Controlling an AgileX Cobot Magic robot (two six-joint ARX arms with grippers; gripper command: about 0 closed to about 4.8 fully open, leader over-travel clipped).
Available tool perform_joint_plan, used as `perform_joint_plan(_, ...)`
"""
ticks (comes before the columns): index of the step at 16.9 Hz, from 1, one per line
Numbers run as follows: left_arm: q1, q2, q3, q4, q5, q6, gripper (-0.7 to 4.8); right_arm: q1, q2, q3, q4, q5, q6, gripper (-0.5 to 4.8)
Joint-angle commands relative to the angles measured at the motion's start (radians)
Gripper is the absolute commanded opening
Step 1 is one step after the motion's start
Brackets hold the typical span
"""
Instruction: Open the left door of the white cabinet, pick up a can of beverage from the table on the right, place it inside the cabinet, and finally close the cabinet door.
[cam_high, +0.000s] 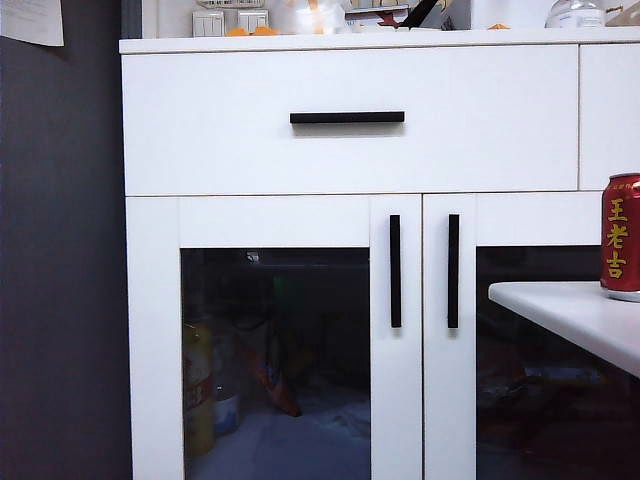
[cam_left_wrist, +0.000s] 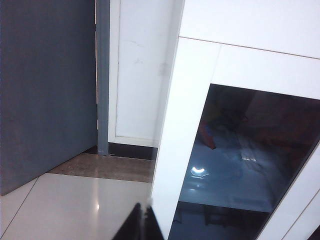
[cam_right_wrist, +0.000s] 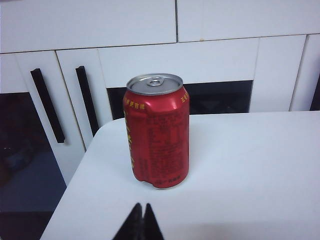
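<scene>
cabinet: the white cabinet (cam_high: 350, 150) is white with dark glass panes in its doors, and a black bar on its drawer.
left door: the left door (cam_high: 275, 340) has a white frame, a dark glass pane and a black handle (cam_high: 395, 271).
can: the can of beverage (cam_right_wrist: 157, 131) is red, with yellow characters and silver rims.
table: the table (cam_right_wrist: 240, 170) is plain white.
my grippers: my left gripper (cam_left_wrist: 142, 222) and right gripper (cam_right_wrist: 141, 220) both show black fingertips pressed together.
wall: dark grey wall (cam_high: 60, 260) beside the cabinet.
</scene>
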Motion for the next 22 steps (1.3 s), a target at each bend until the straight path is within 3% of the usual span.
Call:
perform_joint_plan(1, 0.001, 0.0, 0.002, 0.019, 0.006, 0.0, -0.05, 0.002, -0.001, -0.001, 0.001, -0.001, 0.001, -0.01)
perform_joint_plan(6, 0.001, 0.0, 0.003, 0.022, 0.006, -0.002, -0.04, 0.002, -0.001, 0.016, -0.043, -0.006, 0.009, -0.01)
perform_joint_plan(7, 0.001, 0.0, 0.006, 0.037, 0.016, -0.035, 0.05, 0.002, -0.001, 0.042, -0.043, -0.036, 0.064, 0.0)
perform_joint_plan(8, 0.001, 0.0, 0.015, 0.051, 0.047, -0.083, 0.54, 0.002, -0.001, 0.067, -0.047, -0.078, 0.105, 0.14)
perform_joint_plan(10, 0.0, 0.0, 0.051, 0.071, 0.161, -0.134, 2.31, 0.002, -0.001, 0.154, -0.085, -0.2, 0.101, 1.69)
perform_joint_plan(11, -0.001, 0.001, 0.081, 0.104, 0.218, -0.202, 2.49, 0.002, 0.0, 0.232, -0.084, -0.249, 0.055, 2.38)
perform_joint_plan(12, -0.001, 0.001, 0.1, 0.11, 0.24, -0.237, 2.62, 0.002, 0.0, 0.278, -0.088, -0.251, 0.022, 2.85)
perform_joint_plan(14, -0.001, 0.004, 0.152, 0.111, 0.262, -0.298, 4.35, 0.001, 0.02, 0.372, -0.103, -0.251, -0.03, 3.7)
perform_joint_plan(15, -0.002, 0.008, 0.187, 0.11, 0.283, -0.325, 4.79, 0.001, 0.043, 0.42, -0.113, -0.253, -0.049, 3.89)
perform_joint_plan(20, -0.04, 0.116, 0.401, 0.128, 0.359, -0.33, 4.79, 0.001, 0.206, 0.651, -0.166, -0.296, -0.078, 3.91)
perform_joint_plan(22, -0.064, 0.23, 0.477, 0.151, 0.374, -0.329, 4.79, 0.001, 0.272, 0.713, -0.156, -0.381, -0.071, 3.91)
